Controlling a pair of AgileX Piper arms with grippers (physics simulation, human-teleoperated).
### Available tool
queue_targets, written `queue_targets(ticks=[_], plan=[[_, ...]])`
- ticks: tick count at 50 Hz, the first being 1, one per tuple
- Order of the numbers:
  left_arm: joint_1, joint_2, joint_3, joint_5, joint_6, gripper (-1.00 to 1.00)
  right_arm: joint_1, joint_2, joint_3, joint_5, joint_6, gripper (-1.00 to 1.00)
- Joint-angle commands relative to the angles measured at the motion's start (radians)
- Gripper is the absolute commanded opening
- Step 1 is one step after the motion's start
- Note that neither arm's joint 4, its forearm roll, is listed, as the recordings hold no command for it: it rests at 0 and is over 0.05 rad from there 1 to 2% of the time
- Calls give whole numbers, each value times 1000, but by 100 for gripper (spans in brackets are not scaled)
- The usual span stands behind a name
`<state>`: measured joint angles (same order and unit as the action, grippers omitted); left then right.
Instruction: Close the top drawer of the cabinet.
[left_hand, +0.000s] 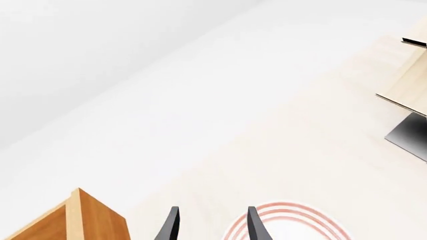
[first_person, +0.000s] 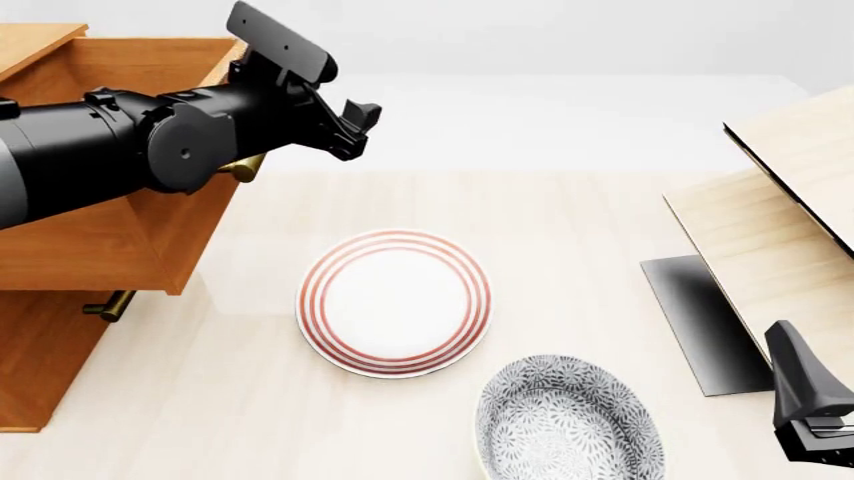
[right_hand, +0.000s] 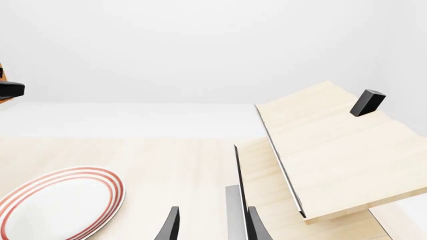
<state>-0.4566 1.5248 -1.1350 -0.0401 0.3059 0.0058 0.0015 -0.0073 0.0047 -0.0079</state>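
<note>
**Left gripper raised beside the open top drawer; right gripper low at the near edge**

My left gripper (first_person: 358, 125) is up in the air at the far-left part of the table, its 2 black fingers parted with nothing between them; the left wrist view shows the same gap between the 2 finger tips (left_hand: 172, 222). The orange-brown wooden box top drawer (first_person: 114, 235) lies directly behind and below my left forearm, pulled out of the small orange-brown wooden cabinet (first_person: 40, 355) toward the table's middle. Its brass cylindrical bar handle (first_person: 243, 167) peeks out just under my left wrist; whether the arm touches it I cannot tell. The lower drawer's brass handle (first_person: 110, 304) sits below the open drawer's front corner.

Forward and below my left gripper lies a round white plate with 3 red rings (first_person: 394, 302), flat on the pale wood table (first_person: 587, 215). Just beside it, nearer to me, is a grey-patterned bowl (first_person: 570, 420).

My right gripper (first_person: 807, 405) sits low at the near right edge. The right wrist view shows its 2 fingers (right_hand: 171, 225) apart and empty. Just ahead of it stands a pale light-wood structure (first_person: 787, 190) with a black panel (first_person: 701, 320) lying on the table at its base.
</note>
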Motion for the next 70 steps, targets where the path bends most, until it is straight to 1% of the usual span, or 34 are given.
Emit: queue_targets(ticks=[1, 9, 19, 31, 44, 46, 50, 54, 66, 70], plan=[[27, 25, 21, 6, -24, 100, 0, 0, 0, 0, 0, 100], [44, 44, 36, 7, -19, 100, 0, 0, 0, 0, 0, 100], [93, 52, 64, -7, -8, 100, 0, 0, -1, 0, 0, 100], [172, 30, 89, -13, -8, 100, 0, 0, -1, 0, 0, 100], [214, 13, 117, -20, -6, 100, 0, 0, -1, 0, 0, 100], [229, 20, 126, -28, 2, 100, 0, 0, -1, 0, 0, 100], [234, 15, 131, -34, 12, 100, 0, 0, -1, 0, 0, 100], [250, 11, 123, -27, 25, 100, 0, 0, -1, 0, 0, 100], [288, 2, 131, -22, 39, 100, 0, 0, -1, 0, 0, 100], [318, -5, 133, -19, 48, 100, 0, 0, -1, 0, 0, 100]])
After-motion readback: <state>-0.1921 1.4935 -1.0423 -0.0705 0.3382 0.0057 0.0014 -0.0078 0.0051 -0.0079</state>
